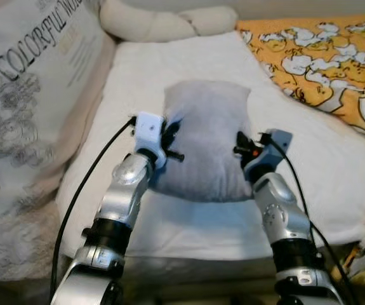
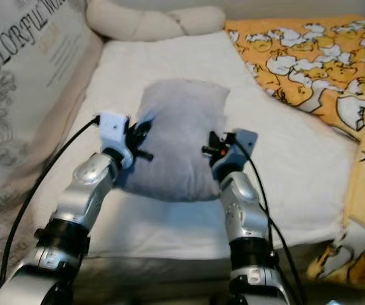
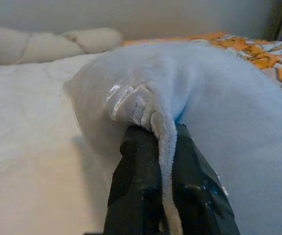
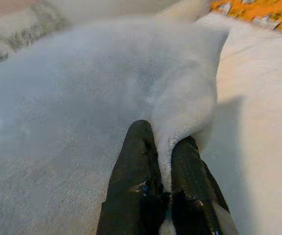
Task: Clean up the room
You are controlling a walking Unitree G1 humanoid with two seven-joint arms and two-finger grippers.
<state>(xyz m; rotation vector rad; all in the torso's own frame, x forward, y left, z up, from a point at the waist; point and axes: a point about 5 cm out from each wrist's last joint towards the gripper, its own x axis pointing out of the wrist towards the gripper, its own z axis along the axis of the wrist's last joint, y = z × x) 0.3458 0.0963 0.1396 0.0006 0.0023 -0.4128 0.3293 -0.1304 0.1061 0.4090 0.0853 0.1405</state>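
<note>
Plump grey fleece pillow (image 1: 206, 136) pinched between left gripper (image 3: 161, 142) and right gripper (image 4: 166, 152).

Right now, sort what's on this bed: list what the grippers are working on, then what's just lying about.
In hand:
- soft grey fleece pillow, pinched at its edges by the left gripper and the right gripper

Lying about:
- white bed sheet
- cream knotted cushion
- orange duck-print blanket
- grey-and-white printed pillow

matt fuzzy grey cloth pillow (image 1: 206, 140), seemingly smooth white cotton sheet (image 1: 322, 152)
</note>
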